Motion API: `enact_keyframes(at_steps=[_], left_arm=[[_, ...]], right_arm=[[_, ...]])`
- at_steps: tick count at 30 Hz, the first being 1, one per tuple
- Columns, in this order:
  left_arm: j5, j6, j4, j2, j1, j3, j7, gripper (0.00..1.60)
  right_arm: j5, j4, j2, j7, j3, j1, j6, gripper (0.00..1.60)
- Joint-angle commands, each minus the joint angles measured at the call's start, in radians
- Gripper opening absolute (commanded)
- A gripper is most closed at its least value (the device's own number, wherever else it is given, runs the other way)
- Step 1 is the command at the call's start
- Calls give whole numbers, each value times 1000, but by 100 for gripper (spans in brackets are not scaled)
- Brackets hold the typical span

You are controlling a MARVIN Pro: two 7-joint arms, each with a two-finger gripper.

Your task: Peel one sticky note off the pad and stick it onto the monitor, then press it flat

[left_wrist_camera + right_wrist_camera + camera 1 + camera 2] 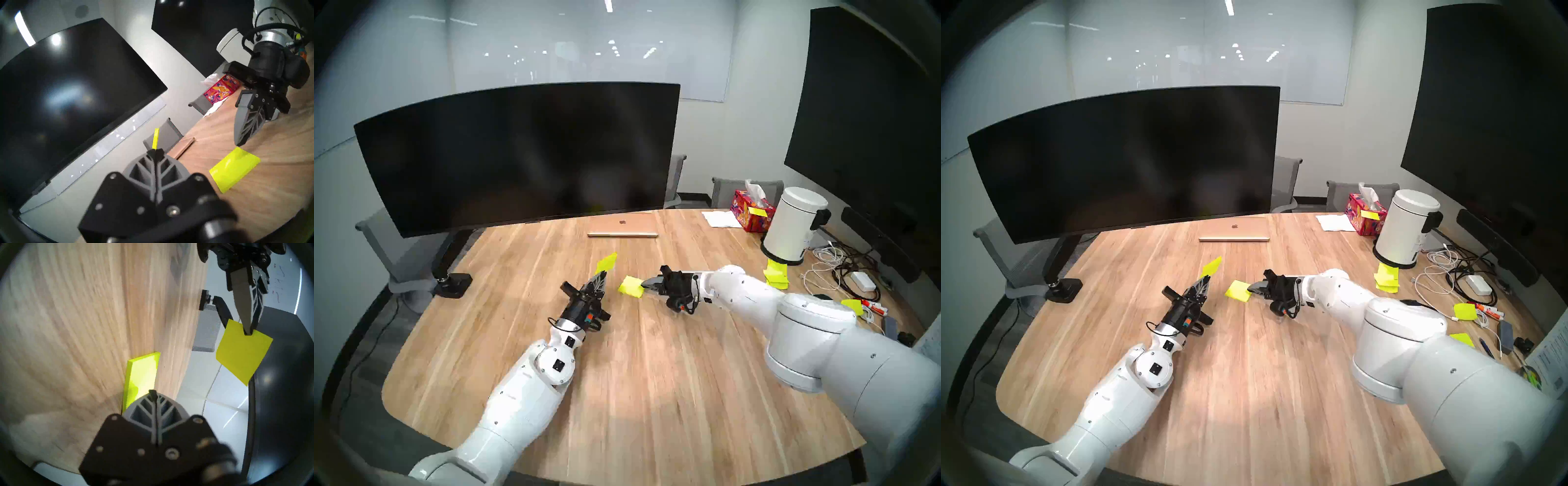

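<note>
Left gripper (601,275) is lifting a sticky note (607,262) clear of the pad (631,286).

Its fingers are pinching the middle of one edge; the right gripper (644,283), clenched, is pressing the pad's edge.

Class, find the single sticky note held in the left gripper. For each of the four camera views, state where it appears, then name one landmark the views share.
Head stereo left: the sticky note sits centre-left, above the left gripper.
Head stereo right: centre-left again.
Left wrist: edge-on sliver at centre.
Right wrist: right side, hanging square.
Shared landmark: the pad on the table, by the right gripper.
</note>
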Motion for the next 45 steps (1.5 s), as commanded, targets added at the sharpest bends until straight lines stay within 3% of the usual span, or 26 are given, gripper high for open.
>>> enact_keyframes(at_steps=[1,11,17,23,29,35,43,45], left_arm=[[38,-21,-31,-17,14,12,61,0],[109,-29,-61,-1,54,28,132,0],[143,-25,-82,2,71,26,173,0],[172,-18,-87,-3,84,21,218,0],[205,-16,-78,-7,85,20,254,0],[214,-19,-70,-9,80,16,257,0],[223,-21,-63,-17,71,15,253,0],[225,-21,-60,-19,69,14,254,0]], right_arm=[[-4,6,-8,22,-9,-93,22,0],[0,6,-9,15,-6,-94,39,0],[-8,1,-7,-23,-13,-102,85,0],[-8,-39,14,-154,-6,-97,151,0],[-3,-136,81,-278,15,-100,217,0],[27,-213,141,-343,74,-121,297,0],[106,-264,159,-482,190,-175,422,6],[122,-285,156,-515,212,-186,445,107]])
